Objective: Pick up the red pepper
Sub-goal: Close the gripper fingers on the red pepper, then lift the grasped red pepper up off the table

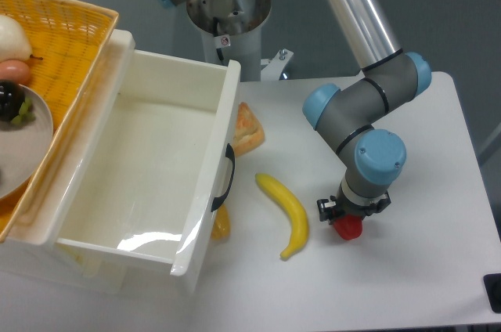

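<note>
Grasp step: claw (347,218) is down over the red pepper (348,227) on the counter (438,191) just right of the banana (288,213), fingers hidden by wrist so can't tell if clenched; next prob needs firm clamp + straight lift.

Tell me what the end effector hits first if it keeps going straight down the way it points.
The red pepper: the end effector sits directly over it, apparently already around its top. The table follows; depth is hard to judge.
</note>
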`<act>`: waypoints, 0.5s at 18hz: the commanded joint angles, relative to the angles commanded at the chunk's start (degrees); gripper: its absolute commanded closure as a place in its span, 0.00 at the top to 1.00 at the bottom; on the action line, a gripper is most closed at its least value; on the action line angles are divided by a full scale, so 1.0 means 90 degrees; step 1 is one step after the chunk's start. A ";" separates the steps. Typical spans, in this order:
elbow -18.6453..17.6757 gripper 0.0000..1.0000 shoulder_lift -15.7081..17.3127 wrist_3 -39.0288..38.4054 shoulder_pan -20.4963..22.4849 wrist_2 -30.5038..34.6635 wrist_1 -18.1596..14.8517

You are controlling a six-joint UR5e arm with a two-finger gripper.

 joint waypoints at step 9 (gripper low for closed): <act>0.0000 0.15 0.0439 0.1756 0.0302 -0.0010 -0.0272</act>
